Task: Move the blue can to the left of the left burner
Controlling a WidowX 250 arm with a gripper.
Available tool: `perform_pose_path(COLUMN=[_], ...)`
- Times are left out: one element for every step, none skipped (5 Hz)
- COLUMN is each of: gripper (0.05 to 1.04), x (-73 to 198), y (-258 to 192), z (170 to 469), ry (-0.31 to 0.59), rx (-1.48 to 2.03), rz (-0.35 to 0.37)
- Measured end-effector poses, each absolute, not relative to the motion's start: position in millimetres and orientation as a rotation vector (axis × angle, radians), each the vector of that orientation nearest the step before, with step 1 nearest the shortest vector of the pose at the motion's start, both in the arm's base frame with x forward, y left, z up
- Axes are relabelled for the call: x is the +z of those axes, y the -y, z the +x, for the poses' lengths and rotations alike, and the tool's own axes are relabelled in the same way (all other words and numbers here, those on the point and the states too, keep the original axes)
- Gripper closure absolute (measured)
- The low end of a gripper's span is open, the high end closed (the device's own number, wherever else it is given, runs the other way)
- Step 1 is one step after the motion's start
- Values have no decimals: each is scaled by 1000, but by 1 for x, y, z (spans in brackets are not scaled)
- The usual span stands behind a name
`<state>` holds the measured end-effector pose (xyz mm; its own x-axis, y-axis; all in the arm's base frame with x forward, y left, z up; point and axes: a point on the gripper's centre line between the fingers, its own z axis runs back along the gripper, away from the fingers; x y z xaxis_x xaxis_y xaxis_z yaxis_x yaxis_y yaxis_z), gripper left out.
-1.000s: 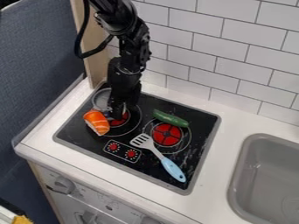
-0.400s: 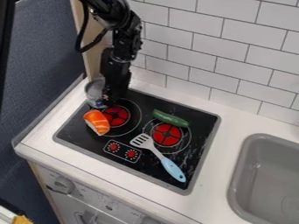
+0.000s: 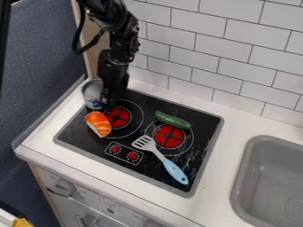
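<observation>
Blue can (image 3: 93, 92), a rounded grey cylinder patched with blue, beside my gripper (image 3: 109, 105) at the back-left edge of the glossy black stovetop (image 3: 77, 135), left and rearward of the left burner (image 3: 118, 117). Whether I hold it, I cannot tell. Final placement seems in hand; next, settle it upright, then back away. Farther off: striped sushi (image 3: 98, 124), tapered cucumber (image 3: 172, 120), slotted spatula (image 3: 176, 172).

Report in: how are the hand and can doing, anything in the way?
Hand right at the can. Can back-left of the left burner. Orange sushi just in front, possibly in the way.
</observation>
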<state>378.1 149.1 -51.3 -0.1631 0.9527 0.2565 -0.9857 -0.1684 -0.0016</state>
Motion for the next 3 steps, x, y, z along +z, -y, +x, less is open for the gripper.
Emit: perform_pose_path(gripper=[83,83,83], x=[-26,1,23], y=[-145,-140,-137], z=[382,379,378], ry=[245,275,350], rx=[1732,1767,1777], rz=[179,142,92])
